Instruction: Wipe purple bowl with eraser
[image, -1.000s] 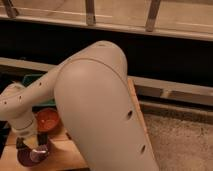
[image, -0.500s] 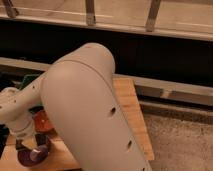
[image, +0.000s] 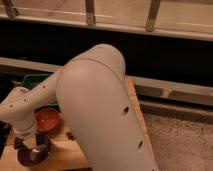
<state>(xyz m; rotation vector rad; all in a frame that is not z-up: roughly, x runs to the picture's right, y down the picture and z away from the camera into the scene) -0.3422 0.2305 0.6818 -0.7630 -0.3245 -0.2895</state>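
Camera view: the robot's 1 arm (image: 102, 107) fills the middle of the frame, its big beige shell running down from top centre to the lower right. A slimmer beige forearm reaches away to the lower left. Against the picture from half a second ago, the big shell has swung slightly to the right, baring a little more of the green container (image: 37, 80) behind it. The wrist sits a touch further right as well.

The gripper (image: 31, 146) remains low at the lower left, right over the purple bowl (image: 40, 156) and hanging above its rim. It is clenched, but whether it holds anything cannot be told.

The purple bowl stands on the wooden table (image: 70, 150) near the table's front left corner, in the same spot as before. The forearm's end hides part of it.

There are 2 bowls in all. The second, an orange-red bowl (image: 47, 120), sits just behind the purple one, close to it, and has not moved either. A small dark object (image: 70, 135), possibly a block, lies on the wood right against the shell's edge.

2 small dark holes show on the shell's right side. Along the top of the frame, 3 metal posts (image: 90, 12) rise from a pale ledge above a dark band.
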